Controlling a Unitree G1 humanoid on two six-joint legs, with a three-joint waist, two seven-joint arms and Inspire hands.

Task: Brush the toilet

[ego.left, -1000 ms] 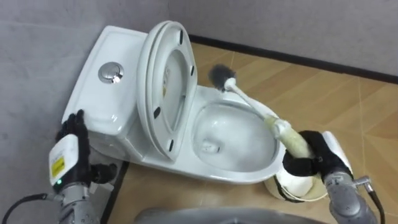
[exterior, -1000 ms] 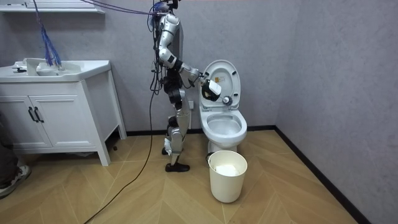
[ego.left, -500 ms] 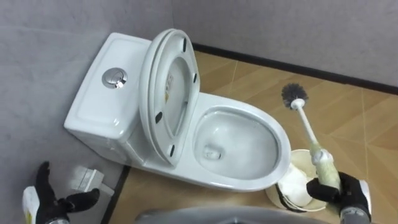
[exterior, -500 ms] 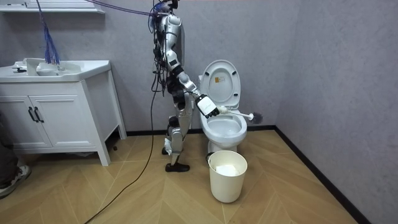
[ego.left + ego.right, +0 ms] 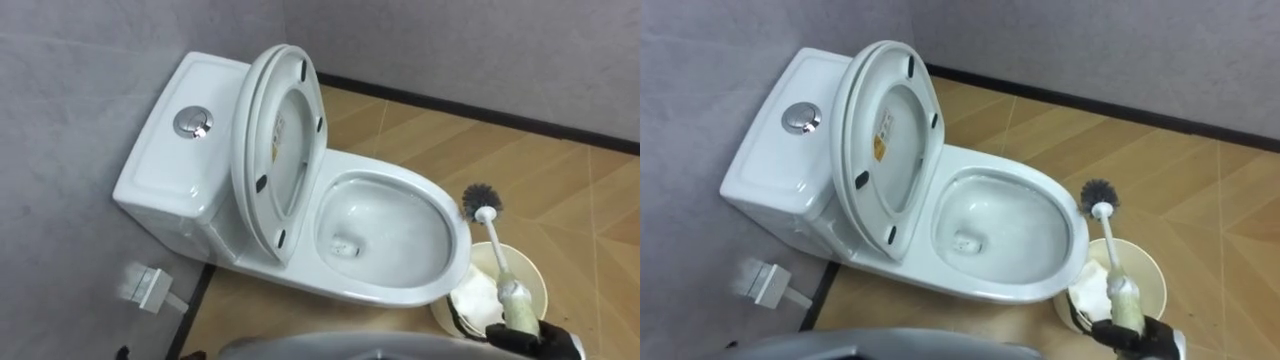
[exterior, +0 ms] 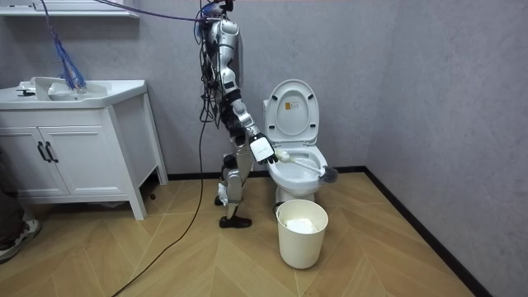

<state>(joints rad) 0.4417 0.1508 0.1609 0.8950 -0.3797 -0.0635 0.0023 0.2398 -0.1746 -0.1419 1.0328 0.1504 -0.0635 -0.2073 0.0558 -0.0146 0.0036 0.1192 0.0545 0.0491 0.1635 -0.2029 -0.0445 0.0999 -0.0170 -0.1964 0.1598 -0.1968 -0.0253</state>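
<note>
The toilet brush [image 5: 497, 255] slants over the white bin [image 5: 535, 285], its dark bristle head just beside the right rim of the toilet bowl [image 5: 395, 190] and outside it. The right hand [image 5: 538, 346], at the picture's bottom edge, has its dark fingers curled round the handle's lower end. In the room view the right arm reaches down and forward, the brush sloping past the bowl. The seat and lid [image 5: 280, 150] stand raised against the tank [image 5: 165, 165]. The left hand [image 5: 122, 353] peeks in at the lower left; its state cannot be told.
</note>
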